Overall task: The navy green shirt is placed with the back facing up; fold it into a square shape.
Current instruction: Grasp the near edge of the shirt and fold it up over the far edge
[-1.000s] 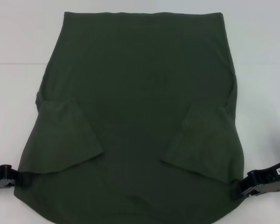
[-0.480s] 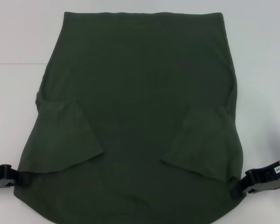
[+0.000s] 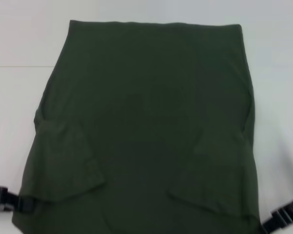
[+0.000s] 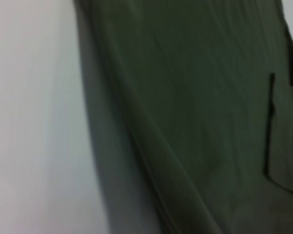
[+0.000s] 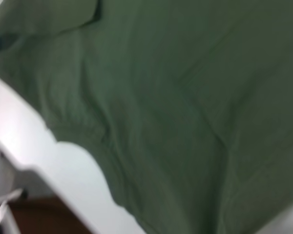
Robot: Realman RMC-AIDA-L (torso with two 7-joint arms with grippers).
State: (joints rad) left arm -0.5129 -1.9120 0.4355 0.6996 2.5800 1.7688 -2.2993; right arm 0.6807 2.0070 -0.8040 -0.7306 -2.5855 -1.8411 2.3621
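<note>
Olive cloth fills the head view: shirt [image 3: 151,126] lies plain side up on the white table [image 3: 19,44], both sleeves already folded in over the body.

Near edge first: left gripper [image 3: 12,202] sits at the lower left of the frame, at the shirt's near left corner; right gripper [image 3: 285,217] is at the lower right, at the near right corner. Both sets of fingers are clamped on cloth. Wrist views show mostly fabric and table, with the left side edge looking raised off the table.

Step looks like dragging the shirt by its near corners toward the bottom of the frame. To do it well:
- lift both corners evenly and keep the edge taut
- carry it straight, no skew
- watch that the sleeves don't flip out
- keep the near edge parallel to the far hem
</note>
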